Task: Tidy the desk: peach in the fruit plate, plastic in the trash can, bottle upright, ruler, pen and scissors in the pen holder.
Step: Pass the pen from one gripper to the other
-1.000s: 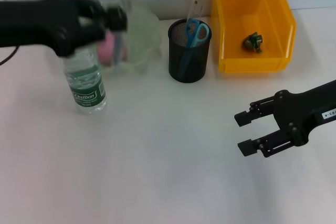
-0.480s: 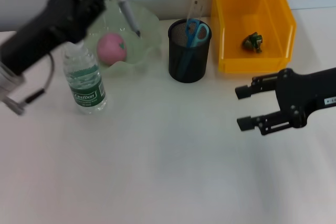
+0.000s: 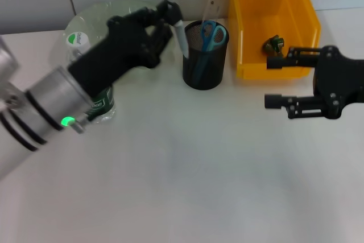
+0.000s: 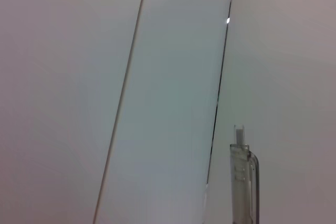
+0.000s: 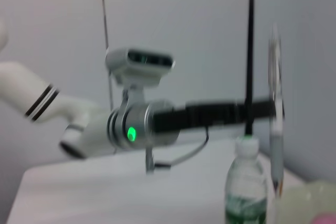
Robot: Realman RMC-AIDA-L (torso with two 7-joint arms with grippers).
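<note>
My left gripper [image 3: 165, 22] is shut on a clear grey pen [image 3: 180, 33] and holds it nearly upright, its tip at the near-left rim of the black mesh pen holder [image 3: 203, 69]. The pen's top shows in the left wrist view [image 4: 241, 182]. The blue scissors [image 3: 212, 36] and the clear ruler [image 3: 210, 9] stand in the holder. The bottle [image 3: 101, 107] stands upright, mostly hidden behind my left arm; it shows in the right wrist view [image 5: 245, 187]. The fruit plate [image 3: 108, 12] is partly covered and the peach is hidden in the head view. My right gripper [image 3: 276, 82] is open and empty in front of the trash can [image 3: 296, 27].
A crumpled green piece of plastic [image 3: 274, 45] lies inside the trash can. The white desk [image 3: 187, 169] stretches in front of me. My left arm crosses over the bottle and the plate. A wall stands close behind the objects.
My left arm has swung right with the pen, from above the fruit plate to the pen holder's rim. My right gripper has moved back toward the trash can.
</note>
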